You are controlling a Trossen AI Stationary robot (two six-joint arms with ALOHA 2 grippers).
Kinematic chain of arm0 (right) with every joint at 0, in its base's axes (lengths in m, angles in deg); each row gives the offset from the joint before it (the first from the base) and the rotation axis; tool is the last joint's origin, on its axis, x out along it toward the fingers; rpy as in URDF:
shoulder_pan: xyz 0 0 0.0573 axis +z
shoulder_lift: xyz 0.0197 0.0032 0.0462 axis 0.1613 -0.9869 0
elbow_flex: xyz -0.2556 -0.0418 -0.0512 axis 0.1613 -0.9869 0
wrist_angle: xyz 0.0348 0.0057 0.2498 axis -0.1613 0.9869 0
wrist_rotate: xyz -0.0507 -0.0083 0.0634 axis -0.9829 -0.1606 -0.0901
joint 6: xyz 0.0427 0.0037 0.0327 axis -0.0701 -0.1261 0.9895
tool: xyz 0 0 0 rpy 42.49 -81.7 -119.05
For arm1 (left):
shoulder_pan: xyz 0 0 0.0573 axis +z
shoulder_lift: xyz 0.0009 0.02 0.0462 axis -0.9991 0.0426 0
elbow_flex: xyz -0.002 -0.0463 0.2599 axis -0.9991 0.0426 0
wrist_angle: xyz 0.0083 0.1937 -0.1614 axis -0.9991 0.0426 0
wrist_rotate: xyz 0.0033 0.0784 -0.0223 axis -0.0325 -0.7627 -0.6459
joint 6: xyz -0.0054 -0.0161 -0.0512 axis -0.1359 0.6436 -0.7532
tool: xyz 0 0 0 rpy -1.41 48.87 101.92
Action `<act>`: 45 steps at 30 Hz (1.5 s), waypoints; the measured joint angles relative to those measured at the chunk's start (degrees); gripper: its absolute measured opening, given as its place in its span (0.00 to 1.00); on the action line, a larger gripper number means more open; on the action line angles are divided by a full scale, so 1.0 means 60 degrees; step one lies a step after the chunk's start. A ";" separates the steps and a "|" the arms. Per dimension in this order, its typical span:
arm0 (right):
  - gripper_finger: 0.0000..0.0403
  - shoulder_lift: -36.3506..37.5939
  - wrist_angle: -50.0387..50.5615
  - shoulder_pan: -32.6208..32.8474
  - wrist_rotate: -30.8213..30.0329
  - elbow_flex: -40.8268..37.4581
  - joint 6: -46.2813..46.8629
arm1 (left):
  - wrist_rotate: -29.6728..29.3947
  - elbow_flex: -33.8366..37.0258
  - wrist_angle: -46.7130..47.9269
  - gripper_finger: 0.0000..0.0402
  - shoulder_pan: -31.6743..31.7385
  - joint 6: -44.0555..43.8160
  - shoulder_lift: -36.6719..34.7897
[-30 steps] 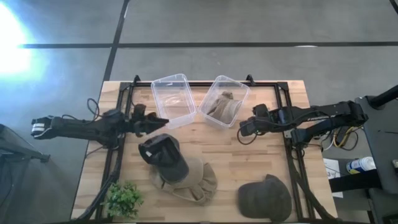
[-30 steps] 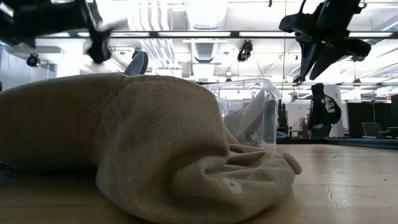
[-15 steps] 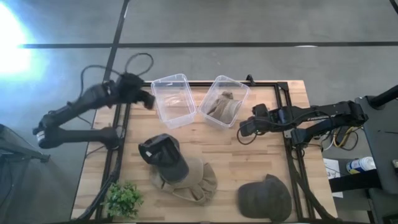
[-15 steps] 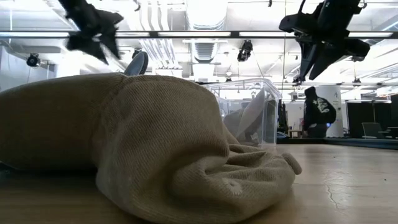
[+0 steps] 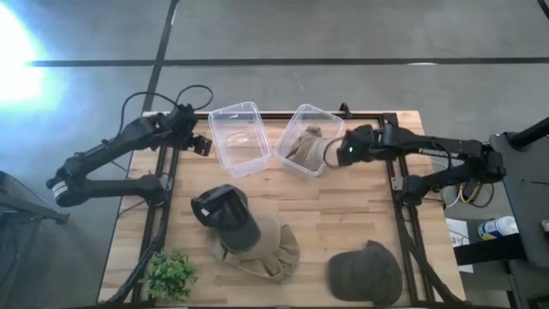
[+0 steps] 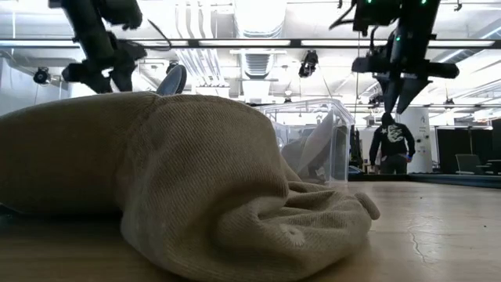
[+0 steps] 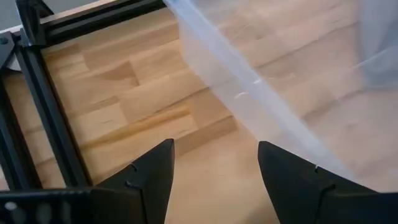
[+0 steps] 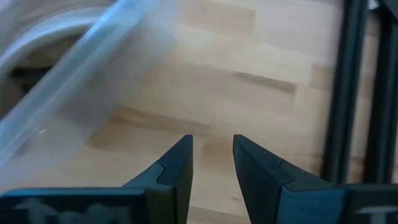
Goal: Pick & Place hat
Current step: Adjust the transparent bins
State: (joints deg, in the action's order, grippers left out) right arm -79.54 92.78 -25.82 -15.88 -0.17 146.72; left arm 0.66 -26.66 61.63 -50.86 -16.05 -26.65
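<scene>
**Both arms swing to the bins, hats wait below**

Tan cloth fills the low view, and that's our tan hat [image 5: 257,245], lying at six o'clock on the worktop [image 5: 343,215] with a black hat [image 5: 225,212] resting on its upper edge. Big movement up top! The left pincer [image 5: 199,144], which a second ago hung just above the black hat, has swept up to ten o'clock and now sits beside the left bin [image 5: 238,137], fingers apart and empty, as the wrist view shows. The right pincer [image 5: 336,153] has slid inward to the rim of the right bin [image 5: 307,137] at one o'clock, fingers a narrow gap apart, gripping nothing.

What does it mean? Neither arm has a hat in hand, so I'd say one delivery is done and the next pick has not begun.

The count: two clear bins, the left one looking empty, the right one holding a brownish hat [image 5: 302,146]. Three hats lie on the wood: tan, black, and an olive cap [image 5: 366,275] at five o'clock. One small green plant [image 5: 169,275] at seven o'clock.
</scene>
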 joint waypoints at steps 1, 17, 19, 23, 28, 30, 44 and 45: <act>0.27 0.0026 0.0048 -0.0292 0.0191 0.0000 -0.0240 | -0.0081 0.0144 0.0006 0.56 0.0012 0.0016 0.0031; 0.27 -0.0869 -0.2215 -0.3349 0.1729 -0.0180 -0.3575 | -0.0565 0.1654 -0.3750 0.56 0.0286 0.0598 0.1586; 0.27 -0.1119 -0.2553 -0.3502 0.1752 -0.0170 -0.3817 | -0.0659 0.1533 -0.3742 0.56 0.0375 0.0924 0.1906; 0.27 -0.1578 -0.3251 -0.3757 0.1651 -0.0168 -0.4093 | -0.1404 0.1271 -0.3775 0.56 0.0468 0.1410 0.2371; 0.27 -0.2004 -0.4312 -0.4017 0.1563 -0.0168 -0.4367 | -0.2370 0.0840 -0.3790 0.56 0.0620 0.2132 0.2666; 0.27 -0.2155 -0.4738 -0.4126 0.1696 -0.0164 -0.4510 | -0.2468 0.0695 -0.3839 0.56 0.0716 0.2402 0.2735; 0.27 -0.4443 -0.4977 -0.4418 0.2623 0.2236 -0.6399 | -0.1186 0.0461 -0.4925 0.56 0.0970 0.2400 0.3942; 0.27 -0.4624 -0.4744 -0.4426 0.2623 0.2565 -0.6399 | -0.1161 0.0414 -0.4895 0.56 0.0970 0.2407 0.3954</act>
State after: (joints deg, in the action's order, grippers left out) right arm -107.29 64.32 -52.37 -0.14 15.23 108.33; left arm -6.30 -24.18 32.26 -45.04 -1.61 -2.93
